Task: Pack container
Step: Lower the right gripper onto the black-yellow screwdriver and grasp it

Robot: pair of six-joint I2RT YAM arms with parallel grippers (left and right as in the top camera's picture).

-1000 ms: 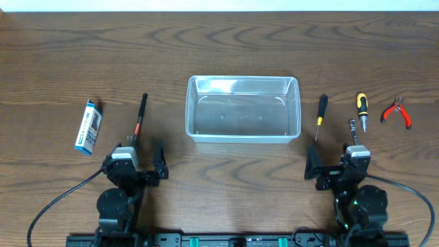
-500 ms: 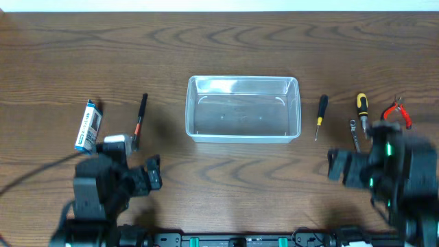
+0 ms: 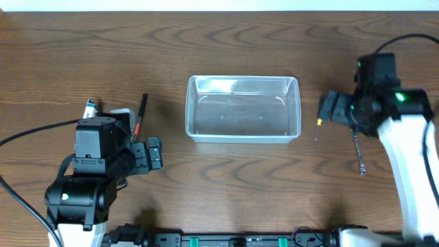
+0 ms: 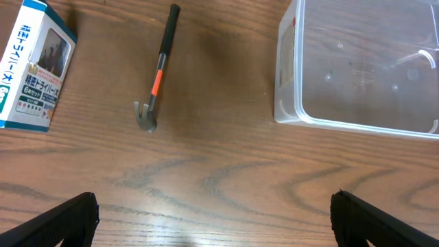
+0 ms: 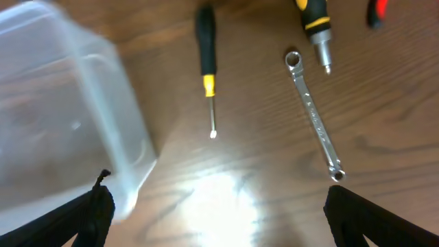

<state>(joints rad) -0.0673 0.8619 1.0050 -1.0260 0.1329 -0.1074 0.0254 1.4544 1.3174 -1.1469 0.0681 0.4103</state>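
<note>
Your container (image 3: 243, 138) stands in the middle of the surface (image 3: 226, 192), with open wood along its near edge. Your left fingers (image 4: 62, 223) are wide apart near the hammer (image 4: 156, 72). Your right fingers (image 5: 370, 219), also apart, hang over the screwdriver (image 5: 206, 41) and wrench (image 5: 313, 113), beside the container's right edge.

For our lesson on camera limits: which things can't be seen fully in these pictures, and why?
- Box: overhead, mostly under the left arm.
- Red tool: right wrist, cut by the top edge; type unclear.
- Tub: right wrist, blurred, cut by the left edge.

Left arm (image 3: 96, 147) hides most of box (image 3: 90, 106); right wrist view blurs, crops container (image 5: 62, 103)
</note>
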